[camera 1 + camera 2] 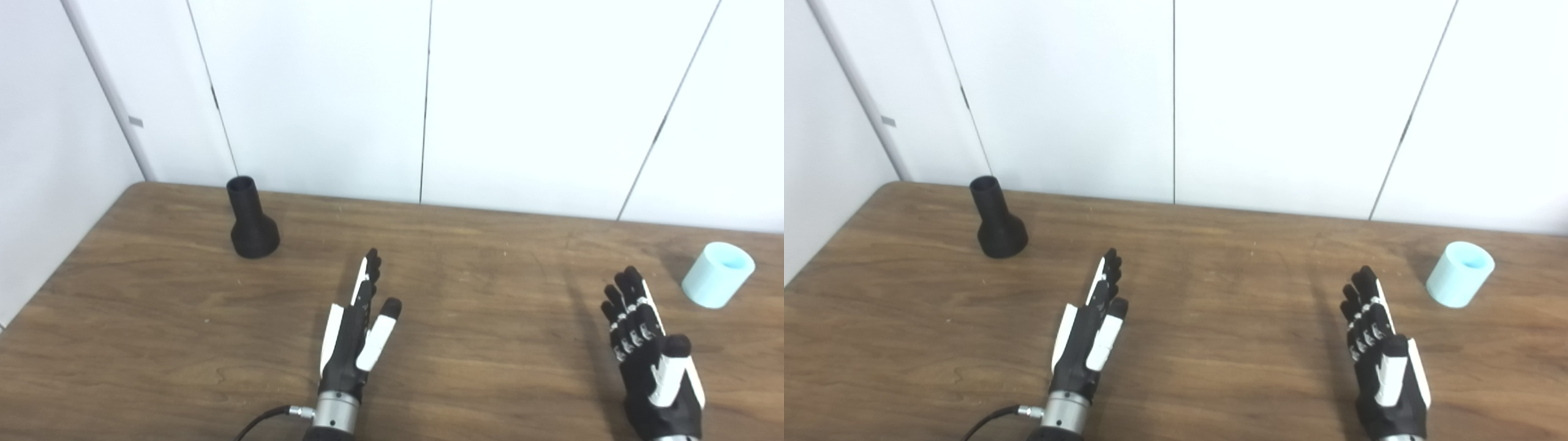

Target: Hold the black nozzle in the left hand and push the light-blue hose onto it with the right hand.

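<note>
The black nozzle (251,220) stands upright on its wide base at the far left of the wooden table (478,245), its narrow open neck pointing up. A short light-blue hose piece (716,274) stands at the far right, open end up. My left hand (358,331) hovers over the table's middle front, open, fingers stretched forward, well to the right of and nearer than the nozzle. Low at the right, my right hand (652,349) is open too, palm turned inward, a little left of and nearer than the hose. Neither hand touches anything.
White wall panels (422,98) rise right behind the table's far edge. The table's left edge runs diagonally near the nozzle. A black cable (263,422) leaves my left wrist at the bottom.
</note>
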Action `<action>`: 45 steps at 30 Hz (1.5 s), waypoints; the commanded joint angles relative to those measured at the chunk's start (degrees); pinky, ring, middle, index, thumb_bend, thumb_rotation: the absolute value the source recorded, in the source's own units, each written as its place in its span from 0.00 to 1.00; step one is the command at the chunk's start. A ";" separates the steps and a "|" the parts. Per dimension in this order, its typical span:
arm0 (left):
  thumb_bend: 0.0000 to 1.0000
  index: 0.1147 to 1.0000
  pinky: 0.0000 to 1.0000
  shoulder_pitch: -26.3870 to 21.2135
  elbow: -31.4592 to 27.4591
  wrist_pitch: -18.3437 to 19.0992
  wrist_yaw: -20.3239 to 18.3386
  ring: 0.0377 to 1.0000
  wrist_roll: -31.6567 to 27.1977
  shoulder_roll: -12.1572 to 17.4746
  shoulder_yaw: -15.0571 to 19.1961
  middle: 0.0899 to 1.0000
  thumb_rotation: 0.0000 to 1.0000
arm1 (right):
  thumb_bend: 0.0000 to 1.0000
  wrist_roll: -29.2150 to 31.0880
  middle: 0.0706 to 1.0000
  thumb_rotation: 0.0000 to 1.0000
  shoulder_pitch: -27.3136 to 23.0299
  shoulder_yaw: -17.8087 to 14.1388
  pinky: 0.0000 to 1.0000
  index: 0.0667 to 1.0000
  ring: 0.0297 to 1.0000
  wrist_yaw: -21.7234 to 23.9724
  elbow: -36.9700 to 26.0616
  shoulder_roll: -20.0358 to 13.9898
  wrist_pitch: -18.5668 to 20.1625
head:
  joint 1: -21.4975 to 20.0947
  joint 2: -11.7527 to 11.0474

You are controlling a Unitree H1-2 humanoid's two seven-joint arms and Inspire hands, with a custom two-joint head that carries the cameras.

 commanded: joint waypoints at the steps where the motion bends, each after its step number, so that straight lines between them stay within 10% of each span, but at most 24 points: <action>1: 0.96 1.00 1.00 0.68 1.77 -1.99 0.58 1.00 -0.16 -0.26 0.07 1.00 1.00 | 0.71 -0.32 1.00 1.00 1.40 -0.30 1.00 1.00 1.00 0.57 2.52 -0.25 -2.46 | -0.25 0.00; 10: 0.93 1.00 0.95 -1.82 -2.46 -7.10 4.13 0.95 4.53 3.20 3.79 0.91 1.00 | 0.72 -1.29 1.00 1.00 1.76 0.39 1.00 1.00 1.00 0.26 2.71 0.67 -3.07 | -1.69 -0.24; 17: 0.91 0.93 0.86 -5.84 -7.83 -14.42 7.37 0.85 13.72 9.12 6.27 0.76 0.81 | 0.72 -1.73 1.00 1.00 1.87 0.82 1.00 1.00 1.00 0.30 3.05 1.05 -3.62 | -2.24 -0.37; 24: 0.93 0.88 0.99 -8.46 -11.43 -16.90 9.81 0.86 21.08 15.29 11.30 0.78 0.75 | 0.73 -2.15 1.00 1.00 1.74 1.03 1.00 1.00 1.00 0.45 3.38 0.90 -3.69 | -1.77 -0.52; 45: 0.91 0.88 0.82 -18.73 7.95 -13.78 17.11 0.85 17.38 25.23 22.84 0.83 0.69 | 0.71 -2.90 1.00 1.00 1.57 0.86 1.00 1.00 1.00 -0.23 3.01 1.03 -3.11 | -1.34 0.22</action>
